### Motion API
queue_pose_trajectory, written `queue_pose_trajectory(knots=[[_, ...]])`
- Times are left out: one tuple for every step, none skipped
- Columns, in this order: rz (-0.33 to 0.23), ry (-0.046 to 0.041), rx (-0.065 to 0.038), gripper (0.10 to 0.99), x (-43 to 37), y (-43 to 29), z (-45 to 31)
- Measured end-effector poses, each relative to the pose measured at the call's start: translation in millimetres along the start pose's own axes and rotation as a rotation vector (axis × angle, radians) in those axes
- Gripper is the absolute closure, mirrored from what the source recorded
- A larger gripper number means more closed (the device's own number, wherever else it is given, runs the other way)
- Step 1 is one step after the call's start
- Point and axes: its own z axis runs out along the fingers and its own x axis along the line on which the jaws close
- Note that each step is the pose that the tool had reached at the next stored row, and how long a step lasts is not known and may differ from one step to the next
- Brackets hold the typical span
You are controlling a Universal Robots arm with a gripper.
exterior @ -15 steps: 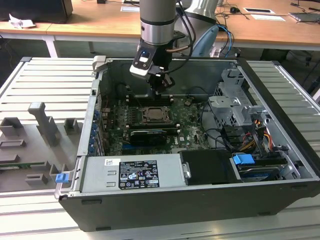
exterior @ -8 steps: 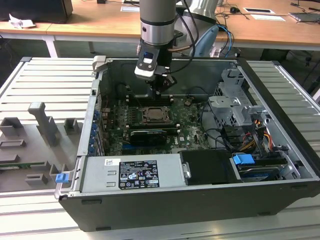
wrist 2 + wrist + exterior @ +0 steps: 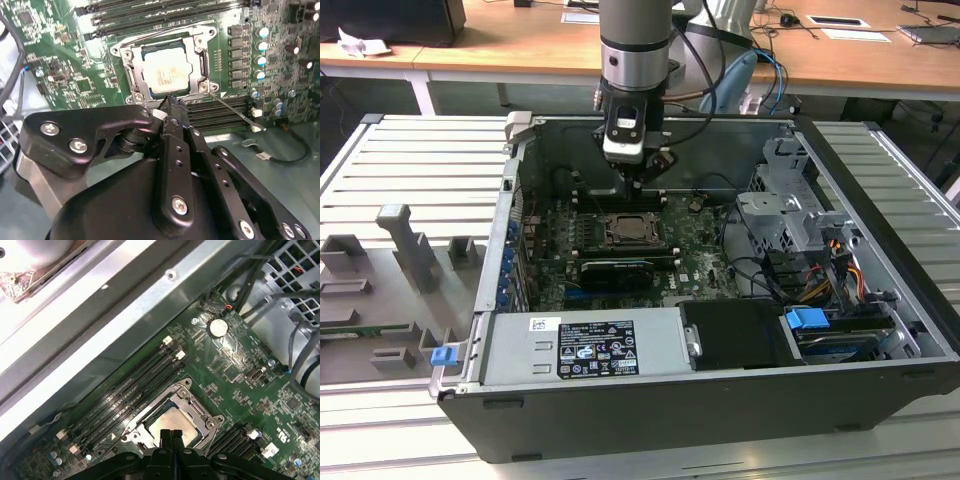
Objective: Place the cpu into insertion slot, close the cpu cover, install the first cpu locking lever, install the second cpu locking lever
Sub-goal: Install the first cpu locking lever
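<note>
The cpu (image 3: pixel 167 70) lies flat in the insertion slot (image 3: pixel 120 50) on the green motherboard (image 3: pixel 65 75), its pale metal top showing. The silver cpu cover (image 3: pixel 134 80) lies down around the chip's edges. A thin metal locking lever (image 3: pixel 235 112) sticks out at an angle from one corner of the socket. My gripper (image 3: pixel 169 100) hovers just above the socket's edge, shut, with nothing between its fingers. In the first wrist view the gripper (image 3: pixel 170 432) hangs over the cpu (image 3: pixel 175 422). In the exterior view the gripper (image 3: pixel 638 183) is right above the insertion slot (image 3: pixel 625 233).
Long black memory slots (image 3: pixel 135 382) flank the socket. A black card (image 3: pixel 617 270) lies in front of it. A drive cage (image 3: pixel 790 215) with cables (image 3: pixel 820 275) fills the exterior view's right. The grey power supply (image 3: pixel 585 345) and case walls (image 3: pixel 520 170) hem the board in.
</note>
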Motion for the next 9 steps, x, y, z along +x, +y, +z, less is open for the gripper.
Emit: queue_pose_trajectory(knots=[[-0.038, 0.0015, -0.001, 0.98, 0.0, 0.0, 0.1], [-0.074, 0.003, -0.002, 0.98, 0.0, 0.0, 0.3], [-0.103, 0.0041, -0.003, 0.98, 0.0, 0.0, 0.5], [-0.123, 0.0049, -0.004, 0.98, 0.0, 0.0, 0.7], [-0.14, 0.0056, -0.004, 0.98, 0.0, 0.0, 0.8], [-0.168, 0.0068, -0.005, 0.98, 0.0, -0.1, 0.8], [-0.182, 0.0076, -0.005, 0.98, 0.0, 0.0, 0.9], [-0.206, 0.0096, -0.005, 0.98, 0.0, 0.0, 0.9], [-0.217, 0.0119, -0.004, 0.98, 0.0, -0.1, 0.9]])
